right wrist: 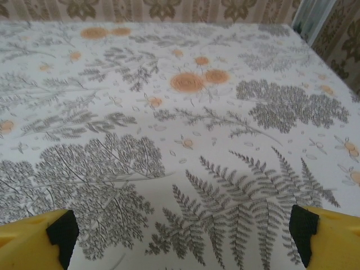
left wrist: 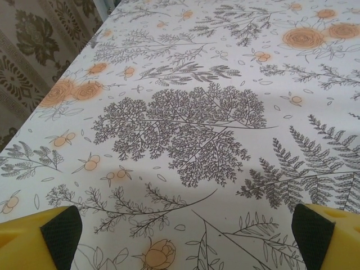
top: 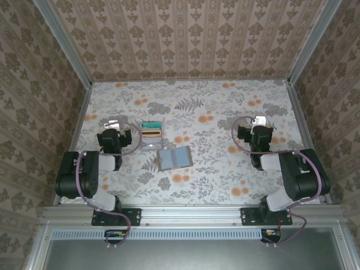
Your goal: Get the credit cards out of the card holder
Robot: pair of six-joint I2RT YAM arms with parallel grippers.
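**At the middle of the bench (top: pixel 214 107), the card holder (top: pixel 174 158) lies open and both pincers stand spread**

Seen from the top camera, the card holder lies flat and unfolded just toward 6 o'clock of the bench's centre. It is slightly askew, with its shiny pale grey-blue inside turned up. It is too small here to tell whether any card sits in its slots.

At about 11 o'clock from the holder, close by but apart from it, the credit cards (top: pixel 151 134) lie as an overlapping striped stack. The far end is teal, followed by orange-tan and pale bands. The cards cannot be counted, and the pale margin around them is hard to make out.

The left pincer (top: pixel 115 125) sits at 9 o'clock of the cards, near them and not touching. In its wrist view the yellow fingers (left wrist: pixel 25 242) with dark pads (left wrist: pixel 62 235) are cut off at the two bottom corners. They stand wide apart, with flowered cloth between them.

The right pincer (top: pixel 256 122) is at about 2 o'clock of the holder, well apart from it and toward the bench's right edge. Its fingertips (right wrist: pixel 61 233) are also clipped by the frame's lower corners. They are spread wide, with printed fern leaves between them.
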